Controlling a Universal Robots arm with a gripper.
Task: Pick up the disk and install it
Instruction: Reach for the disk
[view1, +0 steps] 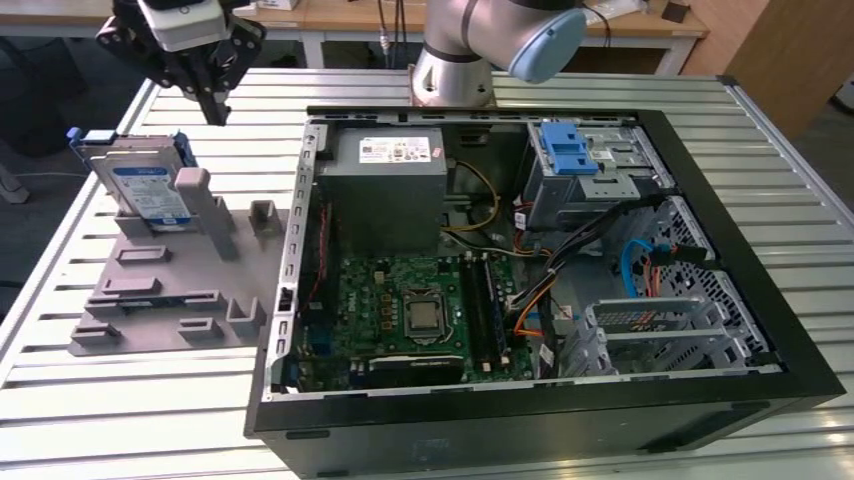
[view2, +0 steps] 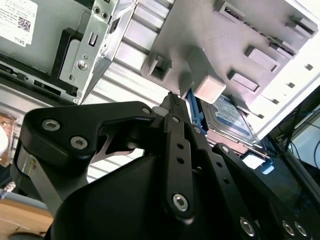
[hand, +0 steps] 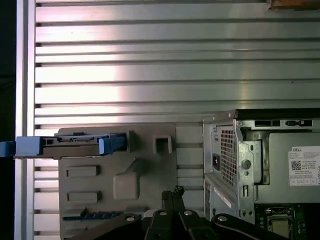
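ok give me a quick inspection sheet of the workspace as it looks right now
surface: slatted metal table, carrying an open computer case and a grey holder
job's things: disk stands on edge in the holder, outside the case, not yet installed
clutter: a white box and other small items on the desk behind the table
grippers: gripper hangs above the holder, apart from the disk, shut and holding nothing
cables: blue, orange and black wires inside the case
surroundings: wooden desk behind the table
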